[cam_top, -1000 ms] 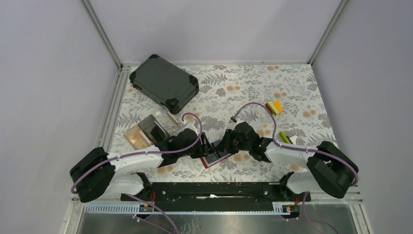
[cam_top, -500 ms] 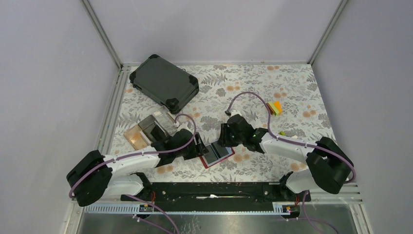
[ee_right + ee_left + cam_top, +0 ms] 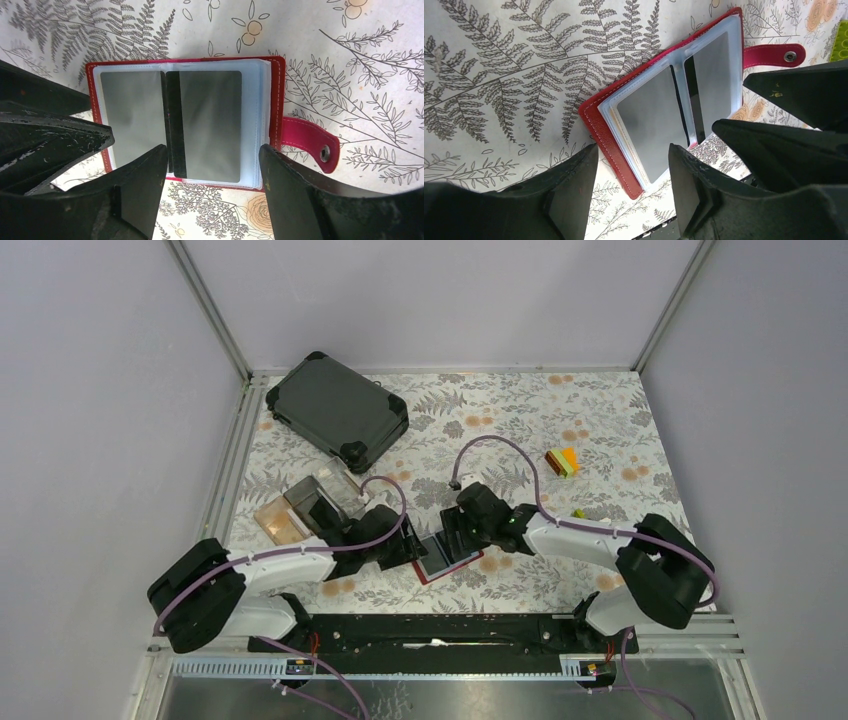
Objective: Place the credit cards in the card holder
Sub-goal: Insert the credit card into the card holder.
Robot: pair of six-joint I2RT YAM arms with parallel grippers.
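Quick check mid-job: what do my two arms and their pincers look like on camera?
The left arm and right arm have white links, black joints and a looping purple cable. The left pincer and right pincer have blunt black fingers, lightly scuffed.

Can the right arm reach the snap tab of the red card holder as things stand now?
Probably yes. The snap tab lies flat and uncovered on the table, sticking out from the card holder close to the open right gripper. The left gripper is at the opposite edge.
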